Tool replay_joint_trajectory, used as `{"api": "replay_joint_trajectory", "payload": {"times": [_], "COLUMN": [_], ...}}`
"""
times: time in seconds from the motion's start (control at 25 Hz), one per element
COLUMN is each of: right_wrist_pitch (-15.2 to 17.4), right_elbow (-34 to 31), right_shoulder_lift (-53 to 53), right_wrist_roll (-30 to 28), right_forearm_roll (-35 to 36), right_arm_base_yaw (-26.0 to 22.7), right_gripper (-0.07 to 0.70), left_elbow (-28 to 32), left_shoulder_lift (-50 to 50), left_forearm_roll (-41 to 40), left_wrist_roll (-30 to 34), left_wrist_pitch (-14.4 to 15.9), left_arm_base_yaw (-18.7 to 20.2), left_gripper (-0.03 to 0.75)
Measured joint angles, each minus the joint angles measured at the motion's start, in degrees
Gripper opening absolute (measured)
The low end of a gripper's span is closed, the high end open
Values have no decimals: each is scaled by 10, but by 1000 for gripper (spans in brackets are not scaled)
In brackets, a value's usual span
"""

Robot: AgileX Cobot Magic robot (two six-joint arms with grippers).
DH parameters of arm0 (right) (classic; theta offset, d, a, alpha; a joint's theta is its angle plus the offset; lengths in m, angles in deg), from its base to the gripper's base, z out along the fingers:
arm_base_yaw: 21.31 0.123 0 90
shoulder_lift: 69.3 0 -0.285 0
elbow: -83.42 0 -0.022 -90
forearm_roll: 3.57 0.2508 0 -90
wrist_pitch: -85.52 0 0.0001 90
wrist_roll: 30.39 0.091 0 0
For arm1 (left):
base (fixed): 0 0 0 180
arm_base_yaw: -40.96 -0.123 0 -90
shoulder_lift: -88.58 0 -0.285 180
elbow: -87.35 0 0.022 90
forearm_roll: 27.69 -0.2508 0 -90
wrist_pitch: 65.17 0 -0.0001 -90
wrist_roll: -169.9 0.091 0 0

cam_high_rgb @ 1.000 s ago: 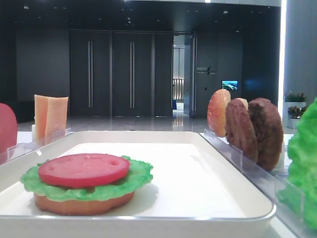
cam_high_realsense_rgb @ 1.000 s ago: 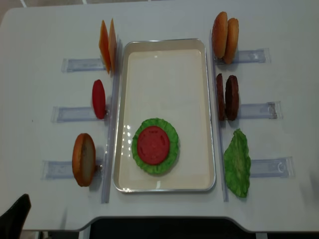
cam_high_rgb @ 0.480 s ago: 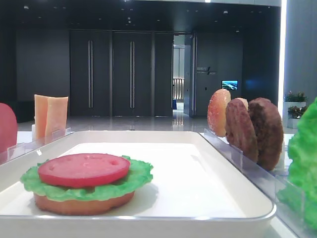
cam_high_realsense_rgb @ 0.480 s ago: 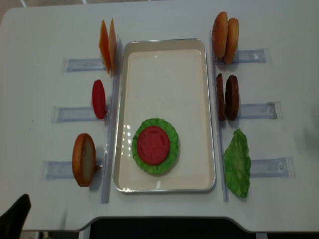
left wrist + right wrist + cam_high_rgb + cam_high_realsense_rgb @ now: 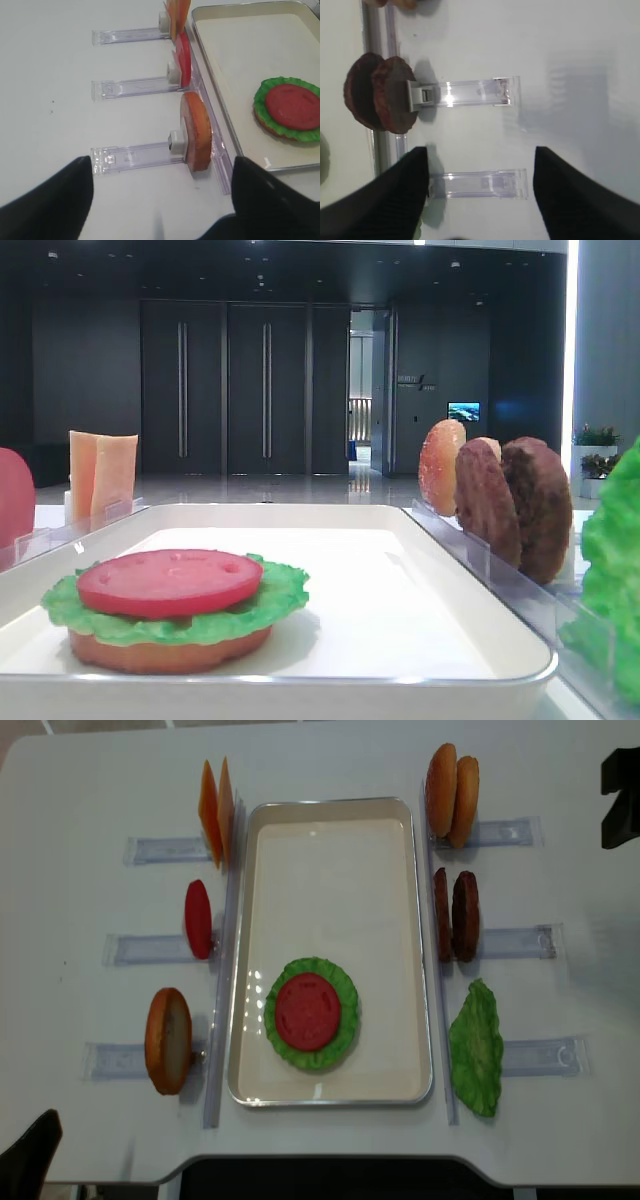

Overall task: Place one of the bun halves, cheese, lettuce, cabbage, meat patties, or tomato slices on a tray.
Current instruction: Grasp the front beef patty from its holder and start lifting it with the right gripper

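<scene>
the right end effector (image 5: pixel 479 192) has just appeared at 2 o'clock over the tabletop (image 5: pixel 80 800), partly open and empty. the meat patties (image 5: pixel 456 916) at 3 o'clock of the tray (image 5: pixel 330 840) are probably targeted next.

I see clear plastic slotted racks (image 5: pixel 510 943) lying flat | pale white tabletop (image 5: pixel 80 800) under them | dark double doors (image 5: pixel 225 390) far behind.

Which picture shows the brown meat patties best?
The right wrist view: the meat patties show clearly at its upper left, standing on edge. The top-down view shows them small and edge-on; the low front view shows their faces; the left wrist view misses them.
</scene>
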Motion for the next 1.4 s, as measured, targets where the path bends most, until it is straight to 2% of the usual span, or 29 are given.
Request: {"api": "replay_joint_trajectory", "payload": {"times": [0.2,0.44,0.76,0.96,1.2,1.4], "right_wrist_pitch": [0,-5,-9,-12,-15,-44], "right_elbow": [18,25,81,116,120,120], "right_shoulder_lift": [-19,-55,-137,-181,-201,-203], "right_wrist_roll": [55,107,144,171,197,217], "right_forearm_roll": [-19,-37,-46,-47,-61,-62], "right_arm_base_yaw": [78,137,208,225,231,232], "right_gripper": [433,433,433,433,433,433], "left_elbow": [0,0,0,0,0,0], "left_shoulder_lift": [0,0,0,0,0,0], "left_forearm_roll": [0,0,0,0,0,0], "left_wrist_roll": [0,0,0,0,0,0], "left_wrist_pitch": [0,0,0,0,0,0], "left_arm_base_yaw": [0,0,0,0,0,0], "left_gripper": [660,660,660,660,660,660]}}
